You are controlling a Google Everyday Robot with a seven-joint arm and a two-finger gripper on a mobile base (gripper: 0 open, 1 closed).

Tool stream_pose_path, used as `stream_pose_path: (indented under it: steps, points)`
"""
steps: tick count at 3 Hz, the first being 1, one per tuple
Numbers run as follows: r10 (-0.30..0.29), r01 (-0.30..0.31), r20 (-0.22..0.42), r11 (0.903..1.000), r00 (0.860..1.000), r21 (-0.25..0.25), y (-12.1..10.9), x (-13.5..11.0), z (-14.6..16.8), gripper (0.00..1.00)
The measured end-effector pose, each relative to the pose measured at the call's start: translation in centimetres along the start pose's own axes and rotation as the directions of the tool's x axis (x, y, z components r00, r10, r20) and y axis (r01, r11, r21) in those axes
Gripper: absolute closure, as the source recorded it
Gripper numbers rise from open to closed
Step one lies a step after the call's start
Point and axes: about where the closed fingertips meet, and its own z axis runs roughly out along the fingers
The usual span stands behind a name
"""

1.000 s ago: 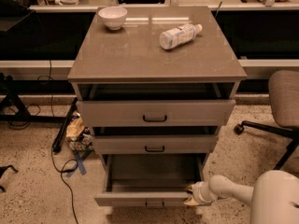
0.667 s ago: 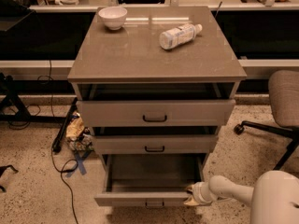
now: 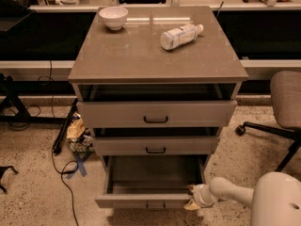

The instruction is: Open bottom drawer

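Gripper (image 3: 191,197) rests at right front corner of bottom drawer (image 3: 136,201) — seemingly touching.

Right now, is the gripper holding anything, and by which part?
Cannot tell: the gripper is at the right front corner of the open bottom drawer, away from its handle.

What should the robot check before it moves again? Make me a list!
1. Bottom drawer pulled out: ok, its grey inside shows.
2. Gripper beside the drawer's right front corner: ok.
3. Gripper touching the drawer: cannot tell.
4. Middle drawer and top drawer pushed in: not ok, both stick out slightly.
5. Bottle and bowl away from the cabinet top front edge: ok.
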Motion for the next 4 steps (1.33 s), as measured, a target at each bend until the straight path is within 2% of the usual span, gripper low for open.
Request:
stream_pose_path:
  steps: [1, 3, 4]
  points:
    - [-0.045, 0.045, 0.004, 0.9984, 0.999, -0.034, 0.6, -0.8, 0.1, 0.00]
    - [-0.162, 0.162, 0.004, 0.9815, 0.987, -0.102, 3.2, -2.5, -0.3, 0.00]
    - [-0.184, 0.184, 0.014, 0.9752, 0.983, -0.123, 4.3, -2.4, -0.6, 0.19]
